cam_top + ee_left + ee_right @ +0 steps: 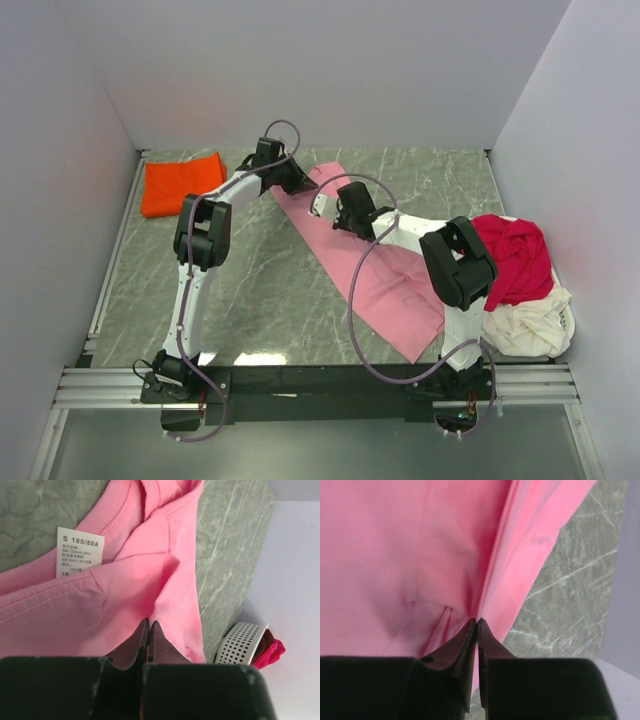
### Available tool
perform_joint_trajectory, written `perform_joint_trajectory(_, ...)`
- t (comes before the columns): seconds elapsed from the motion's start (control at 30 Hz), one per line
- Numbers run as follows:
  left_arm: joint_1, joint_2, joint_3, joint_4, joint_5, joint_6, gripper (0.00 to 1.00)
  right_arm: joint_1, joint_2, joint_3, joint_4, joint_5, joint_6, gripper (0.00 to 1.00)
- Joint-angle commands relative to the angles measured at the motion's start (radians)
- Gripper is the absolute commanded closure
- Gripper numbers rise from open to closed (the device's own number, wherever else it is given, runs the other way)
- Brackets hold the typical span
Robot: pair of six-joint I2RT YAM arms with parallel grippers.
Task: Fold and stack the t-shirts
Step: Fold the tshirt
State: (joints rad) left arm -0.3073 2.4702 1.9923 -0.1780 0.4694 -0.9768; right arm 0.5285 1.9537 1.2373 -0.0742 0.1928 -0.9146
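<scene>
The pink t-shirt (385,285) lies as a long band, slanting across the grey marbled table (250,280) from the near right toward the far middle. Both arms work at its far end, close to the collar, where a white size label (80,552) shows.

The left tool (150,624) is closed tight, with a ridge of pink cloth pinched at its tips. The right tool (476,622) has its jaws all but together on a layered fold. From so close a view, I cannot be sure how firm that pinch is.

The step in hand looks like laying down a lengthwise side fold and letting go of it. To do it well, both tools should lower together and level, keeping the cloth taut between them so the edge lands straight. They should let go only once the layers lie flat. An uneven pull would skew the fold.

The table looks smooth, so the cloth should slide easily. An orange-red t-shirt (182,187), folded square, sits at the far left, likely the start of the stack. A crimson t-shirt (515,255) and a cream t-shirt (535,320) lie heaped at the right edge, in a white perforated container (240,642). Plain pale walls (330,70) close in three sides.
</scene>
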Motion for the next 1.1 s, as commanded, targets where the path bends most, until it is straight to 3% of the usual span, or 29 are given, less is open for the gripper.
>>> perform_joint_trajectory(0.0, 0.039, 0.006, 0.030, 0.023, -0.041, 0.044, 0.99, 0.007, -0.090, -0.022, -0.081, 0.008, 0.019, 0.87)
perform_joint_trajectory(0.13, 0.051, -0.042, -0.036, 0.060, -0.026, 0.049, 0.86, 0.002, -0.140, 0.036, -0.204, -0.130, 0.115, 0.76)
perform_joint_trajectory(0.3, 0.077, -0.183, -0.093, 0.091, -0.035, 0.121, 0.60, -0.094, -0.219, 0.149, -0.376, -0.434, 0.195, 0.74)
perform_joint_trajectory(0.33, 0.079, -0.204, -0.104, 0.087, -0.038, 0.160, 0.49, -0.114, -0.225, 0.187, -0.439, -0.478, 0.195, 0.74)
perform_joint_trajectory(0.43, 0.082, -0.272, -0.110, 0.052, -0.046, 0.232, 0.40, -0.211, -0.234, 0.241, -0.542, -0.650, 0.175, 0.72)
perform_joint_trajectory(0.77, 0.085, -0.451, -0.334, 0.060, -0.075, 0.328, 0.44, -0.291, -0.248, 0.149, -0.717, -0.863, 0.053, 0.72)
perform_joint_trajectory(0.97, 0.085, -0.528, -0.492, 0.074, -0.101, 0.346, 0.48, -0.309, -0.285, 0.065, -0.619, -0.802, 0.114, 0.71)
perform_joint_trajectory(1.07, 0.085, -0.522, -0.526, 0.103, -0.074, 0.343, 0.48, -0.309, -0.183, 0.141, -0.615, -0.806, 0.163, 0.71)
